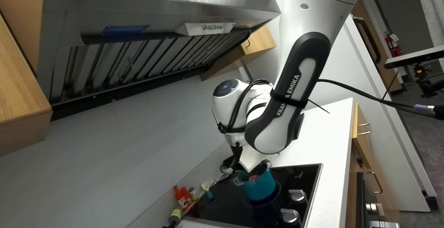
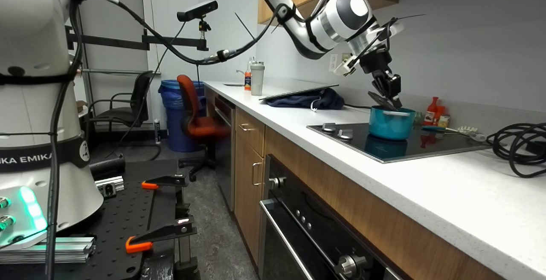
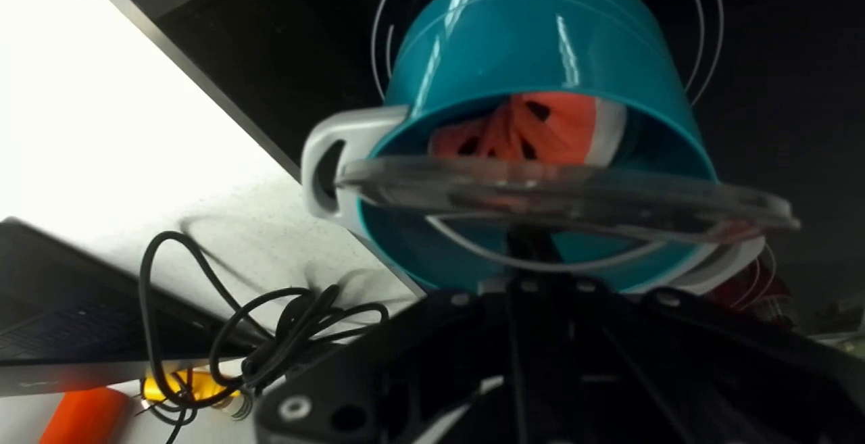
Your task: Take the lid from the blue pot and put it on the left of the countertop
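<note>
Removal looks all but done: the transparent lid [image 3: 567,199] is tilted, unseated, over the teal-blue pot [image 2: 391,124] on the glass cooktop [image 2: 439,145]; the gripper [image 3: 534,282], jaws nearly together, appears to hold it. Setting it down on the left of the countertop [image 2: 460,190] remains

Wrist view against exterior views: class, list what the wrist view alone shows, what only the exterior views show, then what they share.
Only the wrist view: the dark spots and white edge of the red thing inside the pot; an exterior view gives just a glimpse of red.

Only the exterior views: the arm and cooktop knobs, in both; the hood, in an exterior view.

Shared: the pot on the cooktop, the counter, and the lid, held tilted by the claw.
</note>
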Tool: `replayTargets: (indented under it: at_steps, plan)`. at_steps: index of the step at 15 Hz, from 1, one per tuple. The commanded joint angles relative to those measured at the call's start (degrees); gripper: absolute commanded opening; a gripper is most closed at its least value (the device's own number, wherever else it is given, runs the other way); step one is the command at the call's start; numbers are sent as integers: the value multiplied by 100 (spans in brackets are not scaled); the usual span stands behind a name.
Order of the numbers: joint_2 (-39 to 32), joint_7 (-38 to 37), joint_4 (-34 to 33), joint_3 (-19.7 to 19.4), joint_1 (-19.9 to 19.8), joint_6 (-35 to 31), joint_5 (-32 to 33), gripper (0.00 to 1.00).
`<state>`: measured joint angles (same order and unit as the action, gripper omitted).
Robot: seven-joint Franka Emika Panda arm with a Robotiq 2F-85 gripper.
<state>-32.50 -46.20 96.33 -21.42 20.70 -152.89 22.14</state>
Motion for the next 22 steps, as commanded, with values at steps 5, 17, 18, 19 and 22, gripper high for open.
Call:
replayTargets:
  at_steps: [5,17,18,19,22]
  plan:
    - [35,-281,-145,-9,133,98,701,0]
    - [361,-79,221,48,59,358,877,0]
    - [446,-74,308,50,44,478,925,0]
    - [535,-68,391,67,25,618,960,0]
    - [886,-8,667,211,-34,1030,1050,0]
